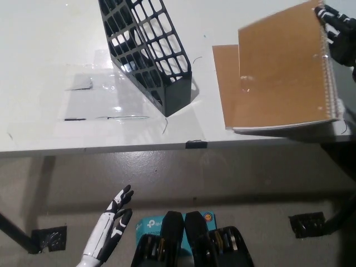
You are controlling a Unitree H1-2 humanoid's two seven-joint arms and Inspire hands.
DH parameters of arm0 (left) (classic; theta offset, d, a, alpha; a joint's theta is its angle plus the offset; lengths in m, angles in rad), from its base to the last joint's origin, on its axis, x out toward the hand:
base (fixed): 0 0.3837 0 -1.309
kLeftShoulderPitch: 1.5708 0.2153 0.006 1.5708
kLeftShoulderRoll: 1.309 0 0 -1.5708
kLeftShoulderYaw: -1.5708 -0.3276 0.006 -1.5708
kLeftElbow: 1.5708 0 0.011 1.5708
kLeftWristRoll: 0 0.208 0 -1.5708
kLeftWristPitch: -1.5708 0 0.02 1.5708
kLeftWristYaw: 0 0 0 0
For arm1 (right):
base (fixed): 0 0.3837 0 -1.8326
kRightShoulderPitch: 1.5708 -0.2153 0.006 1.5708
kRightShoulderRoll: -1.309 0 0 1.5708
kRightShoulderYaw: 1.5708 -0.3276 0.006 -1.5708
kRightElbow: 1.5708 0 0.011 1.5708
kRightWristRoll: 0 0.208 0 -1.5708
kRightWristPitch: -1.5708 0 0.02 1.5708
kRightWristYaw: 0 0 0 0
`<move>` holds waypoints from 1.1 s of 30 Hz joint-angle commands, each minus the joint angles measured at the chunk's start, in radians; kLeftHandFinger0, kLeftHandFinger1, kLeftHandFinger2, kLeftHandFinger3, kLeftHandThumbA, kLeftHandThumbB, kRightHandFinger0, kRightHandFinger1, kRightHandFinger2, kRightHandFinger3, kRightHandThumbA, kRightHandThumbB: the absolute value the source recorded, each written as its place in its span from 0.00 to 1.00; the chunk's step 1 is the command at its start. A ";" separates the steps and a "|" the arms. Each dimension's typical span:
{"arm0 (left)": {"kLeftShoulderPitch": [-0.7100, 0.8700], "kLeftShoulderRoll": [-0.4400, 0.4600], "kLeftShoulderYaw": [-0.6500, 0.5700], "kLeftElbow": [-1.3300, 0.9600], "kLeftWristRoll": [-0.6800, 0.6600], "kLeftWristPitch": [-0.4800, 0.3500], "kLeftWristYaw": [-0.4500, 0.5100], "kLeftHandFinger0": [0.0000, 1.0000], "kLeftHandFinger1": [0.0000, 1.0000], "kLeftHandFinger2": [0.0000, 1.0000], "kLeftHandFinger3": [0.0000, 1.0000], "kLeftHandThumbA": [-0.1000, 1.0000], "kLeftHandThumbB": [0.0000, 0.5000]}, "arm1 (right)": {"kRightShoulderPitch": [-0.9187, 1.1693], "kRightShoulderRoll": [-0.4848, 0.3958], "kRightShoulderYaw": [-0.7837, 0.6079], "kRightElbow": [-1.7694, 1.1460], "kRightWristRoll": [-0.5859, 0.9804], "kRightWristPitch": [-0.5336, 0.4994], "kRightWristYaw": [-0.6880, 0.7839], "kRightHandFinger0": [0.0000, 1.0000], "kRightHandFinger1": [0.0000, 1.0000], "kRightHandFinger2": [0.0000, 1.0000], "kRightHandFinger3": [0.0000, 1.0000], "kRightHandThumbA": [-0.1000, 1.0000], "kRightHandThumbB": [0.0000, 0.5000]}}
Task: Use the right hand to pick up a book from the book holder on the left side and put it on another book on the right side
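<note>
White tabletop (50, 44), grey concrete floor (250, 183) below. Black mesh book holder (147, 50) stands centre-left. Black right hand (338, 33), fingers opening at spiral edge of brown spiral-bound notebook (286, 69), overlapping second brown book (227, 83) at table's right. White left hand (108, 231) low, fingers spread.

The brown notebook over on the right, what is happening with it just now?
The black right hand still touches the brown spiral notebook at its far right corner, above and partly overlapping a second brown book lying on the white table. It is just being released. The black mesh book holder stands to the left, apparently empty. The white left hand rests low, fingers apart, holding nothing.
</note>
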 commanded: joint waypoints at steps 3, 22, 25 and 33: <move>-0.016 0.011 0.006 -0.026 0.004 -0.019 0.013 0.89 0.98 1.00 1.00 1.00 0.22 | -0.069 -0.036 0.074 -0.009 -0.050 -0.062 0.190 1.00 1.00 1.00 1.00 0.49 0.63; -0.025 0.012 0.006 -0.028 0.004 -0.016 0.011 0.88 0.97 0.98 1.00 1.00 0.21 | -0.072 -0.062 0.090 -0.036 -0.090 -0.236 0.113 1.00 1.00 1.00 1.00 0.62 0.74; -0.030 0.011 0.006 -0.025 0.004 -0.022 0.014 0.88 0.97 0.98 1.00 1.00 0.21 | -0.070 -0.070 0.115 -0.085 -0.128 -0.326 0.083 1.00 1.00 1.00 1.00 0.74 0.70; -0.085 0.014 0.022 -0.005 -0.004 -0.017 0.023 0.87 0.96 1.00 1.00 1.00 0.30 | 0.114 -0.043 0.105 -0.931 -0.156 -0.177 0.033 1.00 1.00 1.00 1.00 0.89 0.68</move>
